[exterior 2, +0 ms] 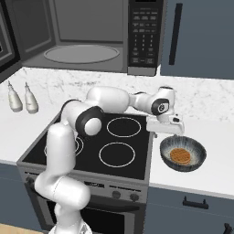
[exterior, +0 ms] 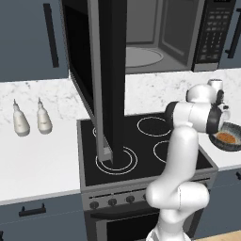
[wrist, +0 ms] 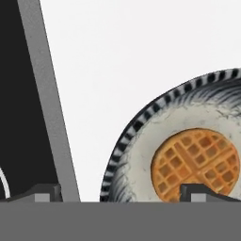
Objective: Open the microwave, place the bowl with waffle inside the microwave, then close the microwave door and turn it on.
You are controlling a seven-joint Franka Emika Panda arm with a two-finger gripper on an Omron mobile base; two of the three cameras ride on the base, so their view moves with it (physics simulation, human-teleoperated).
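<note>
The microwave stands open above the stove, its cavity and glass turntable showing. The microwave door is swung out toward me over the stove's left half. A dark grey bowl sits on the white counter right of the stove, with a golden waffle in it. My gripper hangs open just above the bowl's left rim, holding nothing. In the hand view the gripper straddles that rim of the bowl: one fingertip over the waffle, the other over the stove's grey edge.
The black four-ring stove lies below the microwave. Two white bottles stand on the counter at the left. The button panel is at the microwave's right, beside a dark cabinet. The open door blocks the space over the left burners.
</note>
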